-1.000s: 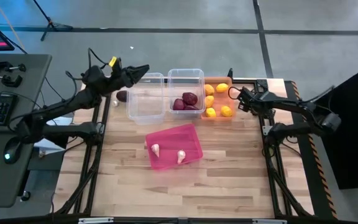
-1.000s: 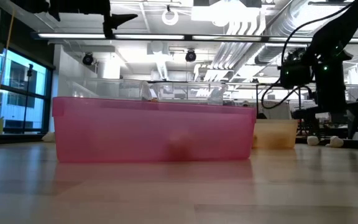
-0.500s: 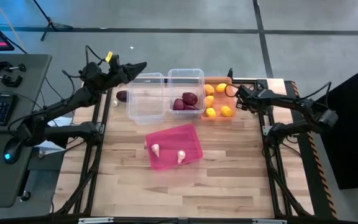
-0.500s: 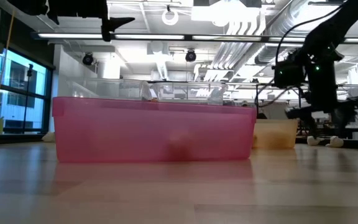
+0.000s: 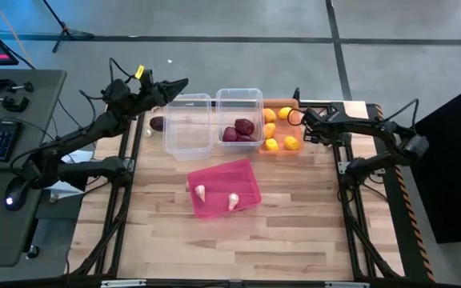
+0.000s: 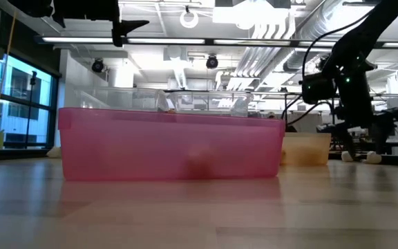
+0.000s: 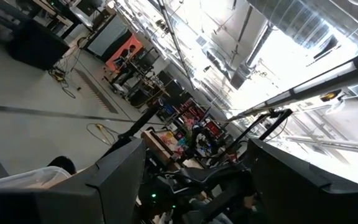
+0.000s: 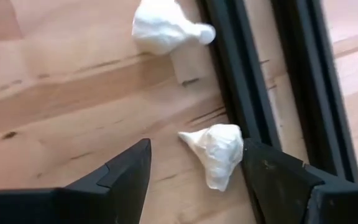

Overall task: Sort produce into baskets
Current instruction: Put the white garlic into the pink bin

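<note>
My right gripper [image 5: 301,118] [image 8: 194,155] is open and empty. It hangs above the table's far right part, beside the orange bin [image 5: 282,102] that holds several lemons [image 5: 292,142]. Below it two garlic bulbs [image 8: 216,152] [image 8: 166,28] lie on the wood by a black frame rail; they also show in the low view [image 6: 351,156]. Its fingers stand over either side of the nearer bulb, above it. My left gripper [image 5: 178,85] is open and empty, raised over the far left corner of an empty clear bin [image 5: 188,126]. A second clear bin [image 5: 240,100] holds red onions [image 5: 244,128].
A pink bin [image 5: 246,172] with two garlic bulbs [image 5: 200,192] [image 5: 233,202] sits mid-table, turned askew. One red onion [image 5: 157,123] lies on the table left of the clear bins. A black frame rail [image 8: 241,74] runs beside the loose garlic. Bare wood lies toward the near edge.
My right gripper has barely moved, still by the orange bin's right side, and has stayed open.
</note>
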Tool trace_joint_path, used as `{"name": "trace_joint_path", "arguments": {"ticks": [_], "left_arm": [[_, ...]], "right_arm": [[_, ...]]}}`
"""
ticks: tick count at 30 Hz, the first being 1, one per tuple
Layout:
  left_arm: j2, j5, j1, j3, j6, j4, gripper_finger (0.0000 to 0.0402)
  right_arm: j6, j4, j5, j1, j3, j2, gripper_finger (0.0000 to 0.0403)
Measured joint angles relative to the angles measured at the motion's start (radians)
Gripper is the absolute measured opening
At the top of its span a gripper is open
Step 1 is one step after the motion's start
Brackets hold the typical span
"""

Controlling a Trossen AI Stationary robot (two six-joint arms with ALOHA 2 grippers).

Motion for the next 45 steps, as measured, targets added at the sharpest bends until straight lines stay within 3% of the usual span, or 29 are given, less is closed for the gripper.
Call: {"name": "trace_joint_path", "arguments": {"ticks": [7, 17, 27, 37, 45], "left_arm": [[0.0, 0.008, 0.0, 0.0, -0.007, -0.006, 0.0267], [0.0, 0.009, 0.0, 0.0, -0.001, -0.045, 0.0267], [0.0, 0.01, 0.0, 0.0, 0.013, -0.063, 0.0267], [0.0, 0.01, 0.0, 0.0, 0.02, -0.06, 0.0267], [0.0, 0.01, 0.0, 0.0, 0.054, -0.059, 0.0267]], "right_arm": [[-0.049, -0.004, 0.004, 0.012, 0.004, 0.069, 0.0243], [-0.107, 0.017, 0.003, 0.021, 0.002, 0.074, 0.0235], [-0.11, 0.041, -0.031, 0.043, 0.002, 0.075, 0.0141], [-0.132, 0.016, -0.016, 0.064, 0.002, 0.072, 0.0082], [-0.15, -0.051, 0.03, 0.064, -0.002, -0.063, 0.005]]}}
